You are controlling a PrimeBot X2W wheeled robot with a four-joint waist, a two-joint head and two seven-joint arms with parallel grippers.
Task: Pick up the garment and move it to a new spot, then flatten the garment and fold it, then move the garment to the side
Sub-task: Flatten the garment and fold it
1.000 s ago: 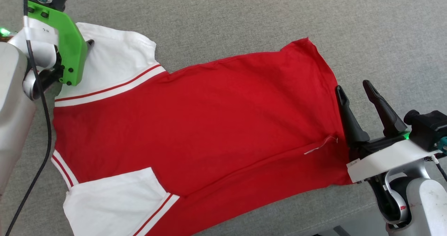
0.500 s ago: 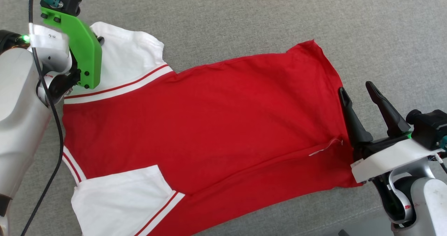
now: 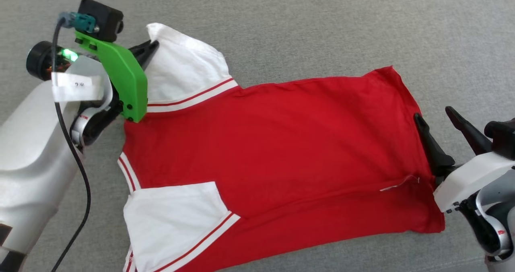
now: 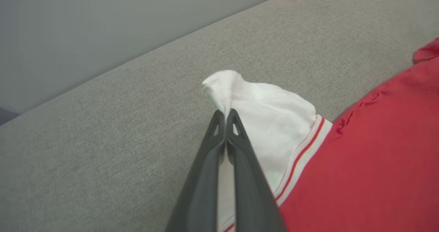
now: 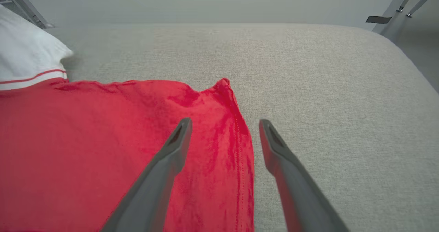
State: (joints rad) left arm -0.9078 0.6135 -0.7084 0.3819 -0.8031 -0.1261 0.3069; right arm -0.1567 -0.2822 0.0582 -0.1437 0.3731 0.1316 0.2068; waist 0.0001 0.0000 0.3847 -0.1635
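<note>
The left gripper's fingers have clamped onto the white sleeve of the red jersey garment; the right gripper's fingers stand spread astride its hem.

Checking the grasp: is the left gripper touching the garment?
Touching. The left wrist view shows the left gripper shut on the garment, pinching its white sleeve corner.

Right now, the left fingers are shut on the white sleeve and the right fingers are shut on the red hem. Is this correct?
No: the right fingers are open, one on either side of the hem's edge, as the right wrist view shows. The left fingers are shut on the white sleeve.
</note>
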